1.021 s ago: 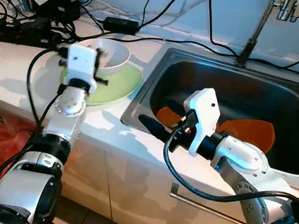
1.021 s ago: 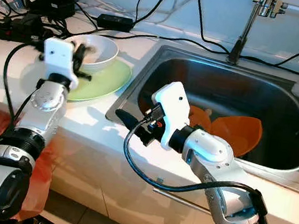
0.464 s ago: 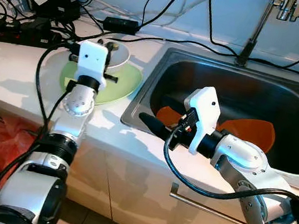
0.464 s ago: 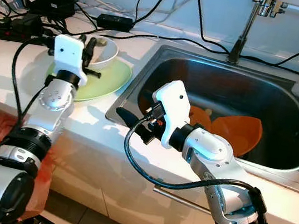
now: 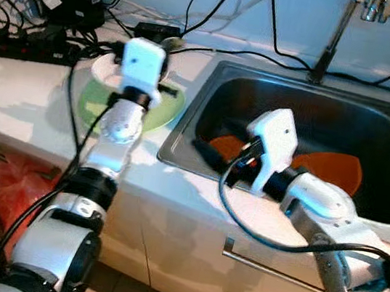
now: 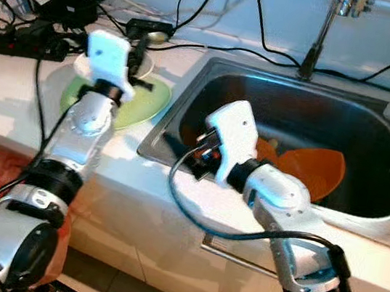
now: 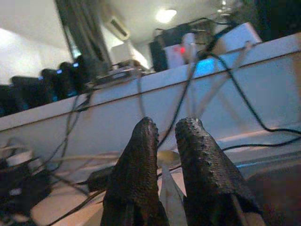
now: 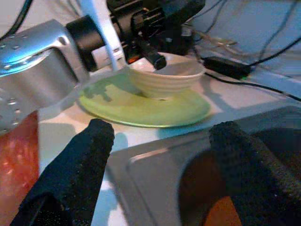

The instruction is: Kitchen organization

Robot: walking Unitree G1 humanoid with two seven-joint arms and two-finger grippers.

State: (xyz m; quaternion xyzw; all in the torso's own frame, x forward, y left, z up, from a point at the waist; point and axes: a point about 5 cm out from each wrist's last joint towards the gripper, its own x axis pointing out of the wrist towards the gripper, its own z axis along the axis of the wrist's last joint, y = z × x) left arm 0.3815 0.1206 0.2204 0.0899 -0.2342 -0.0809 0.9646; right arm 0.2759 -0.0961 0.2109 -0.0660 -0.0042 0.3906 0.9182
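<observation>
White ribbed bowl (image 8: pixel 165 77) sits on green plate (image 8: pixel 146 106); left gripper (image 7: pixel 162 141) jaws together, right gripper (image 8: pixel 160 141) jaws apart

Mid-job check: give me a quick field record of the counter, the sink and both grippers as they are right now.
counter: white bowl sitting on a light green plate, left of the sink
sink: stainless steel basin holding orange plates
left gripper: raised over the bowl, fingers nearly together, holding a spoon
right gripper: at the sink's left edge, fingers wide open, empty
background: black cables and power strip at the wall
</observation>
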